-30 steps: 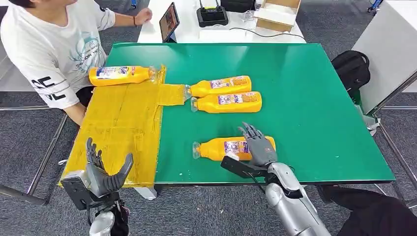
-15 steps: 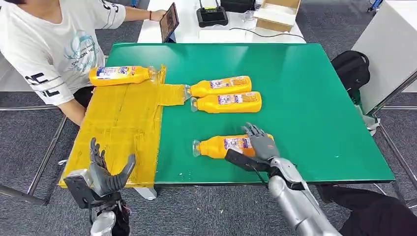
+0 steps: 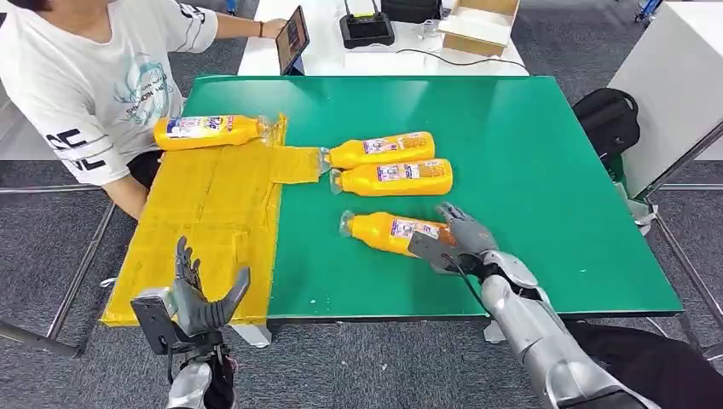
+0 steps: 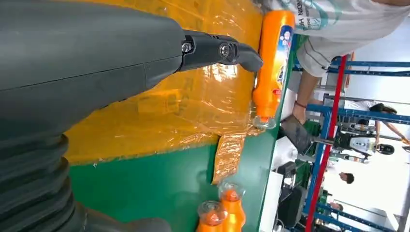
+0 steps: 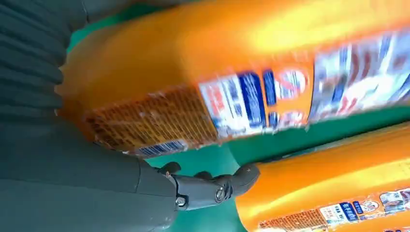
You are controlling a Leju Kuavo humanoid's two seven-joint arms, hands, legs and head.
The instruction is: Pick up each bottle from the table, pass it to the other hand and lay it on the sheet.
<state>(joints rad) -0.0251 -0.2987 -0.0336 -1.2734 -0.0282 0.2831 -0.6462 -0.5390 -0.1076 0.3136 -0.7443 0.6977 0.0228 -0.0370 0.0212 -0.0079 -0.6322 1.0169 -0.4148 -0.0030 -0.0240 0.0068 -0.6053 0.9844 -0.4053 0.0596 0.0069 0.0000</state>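
Bottle in play (image 3: 394,232): orange, lying on its side on the green table (image 3: 546,170), cap toward 9 o'clock, base under the right hand; sits around 6 o'clock of the two-bottle pair.
Right hand (image 3: 456,234): fingers draped over the bottle's base end, thumb along its near side per the right wrist view (image 5: 212,189). Contact clear, firm closure not; cannot tell if it is actually grasping.
Left hand (image 3: 198,300): released, fingers spread, palm sideways, at the near edge of the sheet, about 8 o'clock from the bottle, well apart from it.
Yellow sheet (image 3: 213,221): crinkled film over the table's 9 o'clock side; one placed bottle (image 3: 209,130) lies at its far edge, near the seated person (image 3: 94,85).
Bottle pair (image 3: 388,164): side by side at table centre, caps toward the sheet, just beside the bottle in play.
Risk 1: grip sits at the base, off-centre, so I'd expect the cap end to droop or the bottle to roll out on lift.
Risk 2: fingers are close to the pair; a sloppy lift could knock the nearer one.
Risk 3: handover span is wide; a loose hold could slip mid-pass.
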